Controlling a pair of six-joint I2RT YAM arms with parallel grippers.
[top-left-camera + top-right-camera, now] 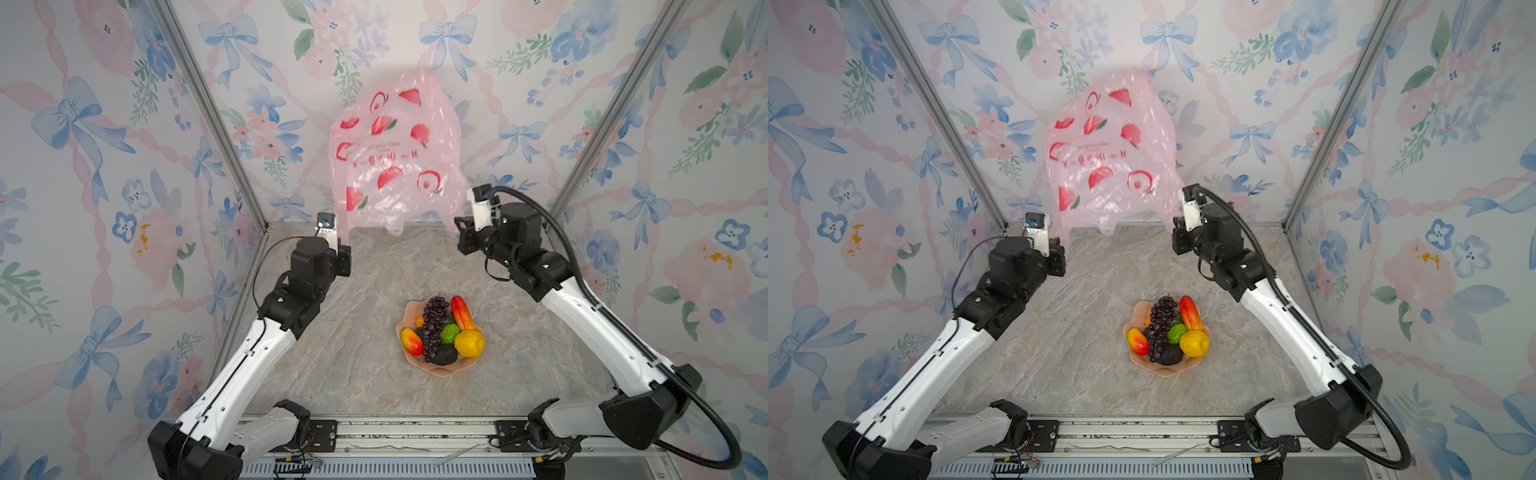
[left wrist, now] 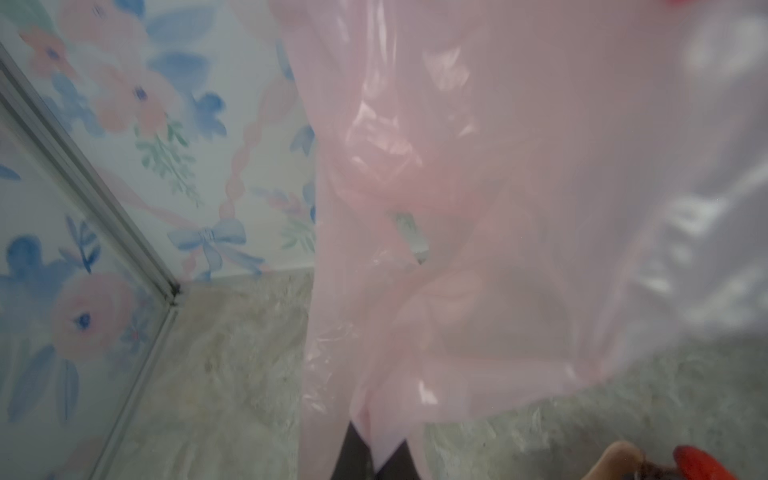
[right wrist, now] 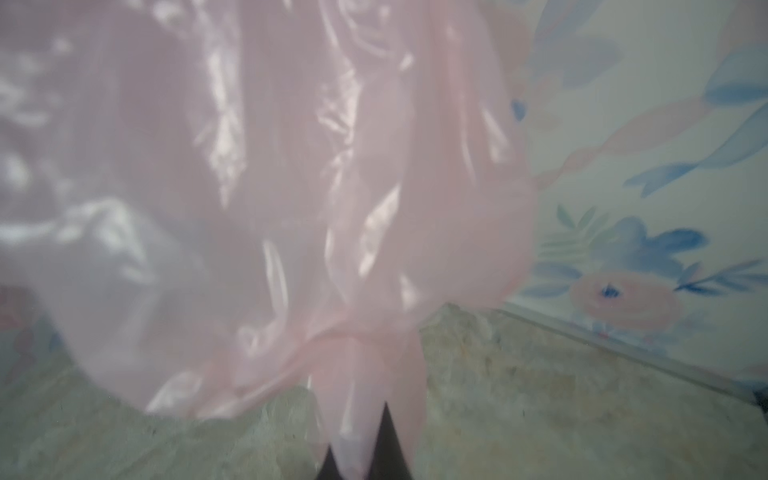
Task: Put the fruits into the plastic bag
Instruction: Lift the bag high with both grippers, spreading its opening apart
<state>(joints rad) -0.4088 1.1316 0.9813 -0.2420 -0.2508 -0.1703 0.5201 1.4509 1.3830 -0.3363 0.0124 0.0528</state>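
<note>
The plastic bag [image 1: 395, 158] [image 1: 1108, 158], translucent pink with red fruit prints, hangs billowed in the air at the back. My left gripper [image 1: 343, 240] [image 2: 382, 461] is shut on its lower left edge, and my right gripper [image 1: 457, 227] [image 3: 365, 461] is shut on its lower right edge. Pink film [image 2: 498, 208] [image 3: 291, 187] fills both wrist views. The fruits lie in a peach bowl [image 1: 449, 371] at front centre: a grape bunch [image 1: 434, 322], a lemon [image 1: 469, 343], two mangoes [image 1: 462, 312] [image 1: 411, 341], a bumpy green fruit [image 1: 450, 333] and an avocado [image 1: 444, 354].
Floral walls with metal corner posts [image 1: 216, 124] [image 1: 606, 112] close in the marble table [image 1: 353, 353] on three sides. An aluminium rail [image 1: 415, 432] runs along the front edge. The bowl's rim [image 2: 619, 457] and a red mango [image 2: 698, 461] show in the left wrist view.
</note>
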